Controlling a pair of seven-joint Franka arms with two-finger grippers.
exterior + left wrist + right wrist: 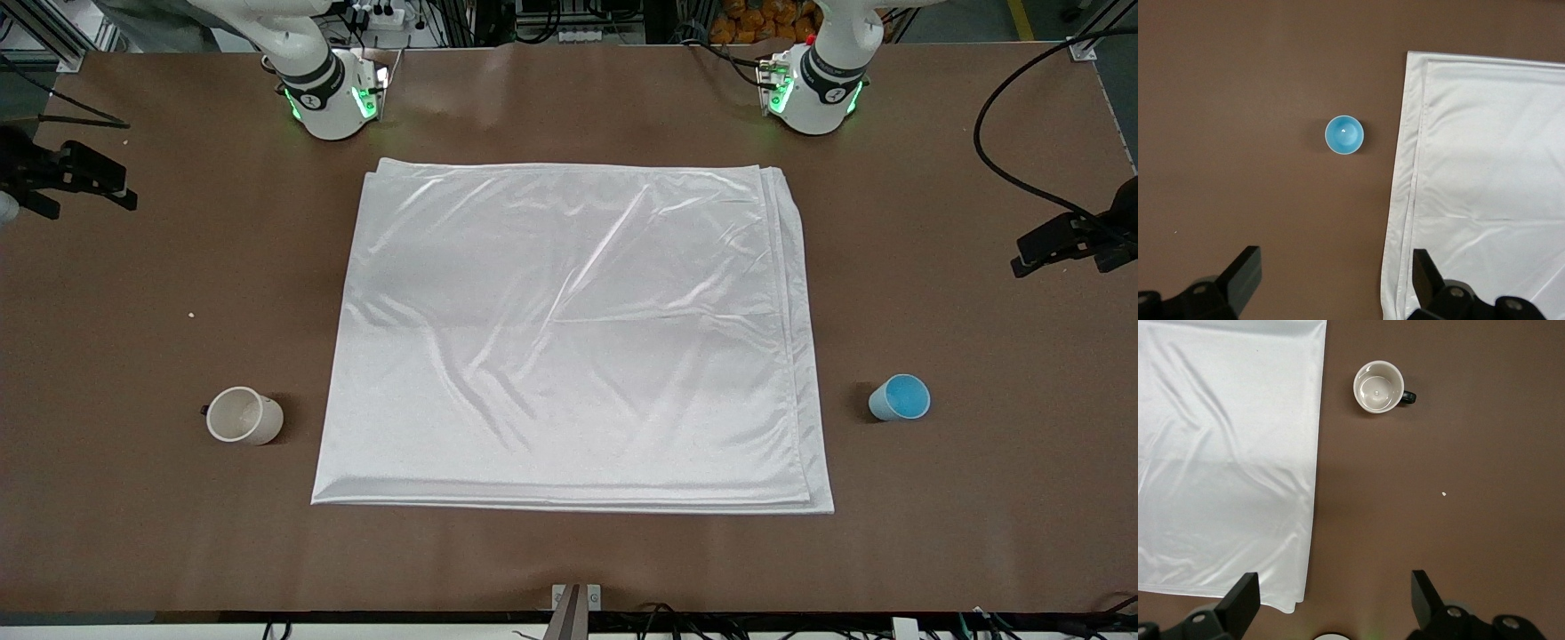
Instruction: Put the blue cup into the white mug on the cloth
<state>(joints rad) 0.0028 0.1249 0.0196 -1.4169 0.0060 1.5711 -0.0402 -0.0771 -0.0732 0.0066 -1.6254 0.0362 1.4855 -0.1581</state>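
The blue cup (900, 397) stands upright on the bare brown table, beside the cloth (569, 329) at the left arm's end; it also shows in the left wrist view (1344, 135). The white mug (244, 415) stands upright on the table beside the cloth at the right arm's end, and shows with its dark handle in the right wrist view (1379, 387). Both are empty and off the cloth. My left gripper (1335, 267) is open, high over the table by the cloth's edge (1405, 200). My right gripper (1335, 590) is open, high over the table by the cloth's corner (1288, 603). Both grippers show in the front view.
The arm bases (329, 98) (813, 89) stand farthest from the front camera. My black grippers hang over the table's two ends, with a black cable (987, 133) near the left arm's end. A small crumb (190, 314) lies on the table.
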